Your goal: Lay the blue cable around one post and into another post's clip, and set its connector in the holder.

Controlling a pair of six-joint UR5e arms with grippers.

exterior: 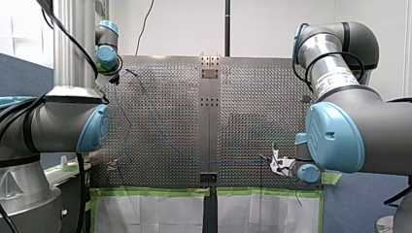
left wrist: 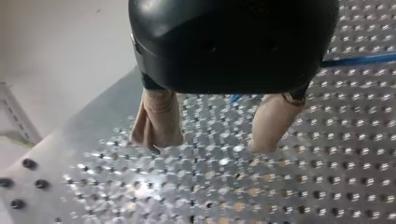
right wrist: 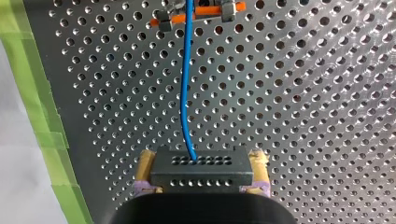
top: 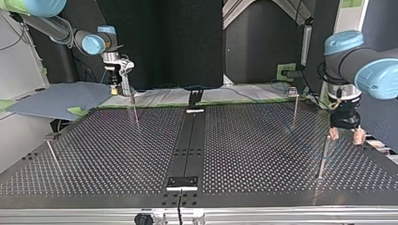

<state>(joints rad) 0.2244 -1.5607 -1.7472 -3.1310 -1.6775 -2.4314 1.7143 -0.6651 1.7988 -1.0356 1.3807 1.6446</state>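
My right gripper (right wrist: 201,165) is shut on a black connector block (right wrist: 201,169) with rows of small holes, gripped between its yellow pads (right wrist: 145,162). The blue cable (right wrist: 185,84) runs from the block straight ahead to an orange clip piece (right wrist: 198,11) on the perforated table. In the top view my right gripper (top: 124,84) hangs over the far edge at the left. My left gripper (left wrist: 212,142) stands open just above the table with nothing between its beige fingers (left wrist: 156,121); a stretch of blue cable (left wrist: 359,59) lies behind it. It (top: 346,136) hovers beside a thin post (top: 325,154).
Other thin posts stand at the far left (top: 135,110), far right (top: 294,105) and near left (top: 51,152) of the top view. A black plate (top: 183,183) sits on the centre strip near the front edge. Green tape (right wrist: 46,140) lines the table edge beside my right gripper.
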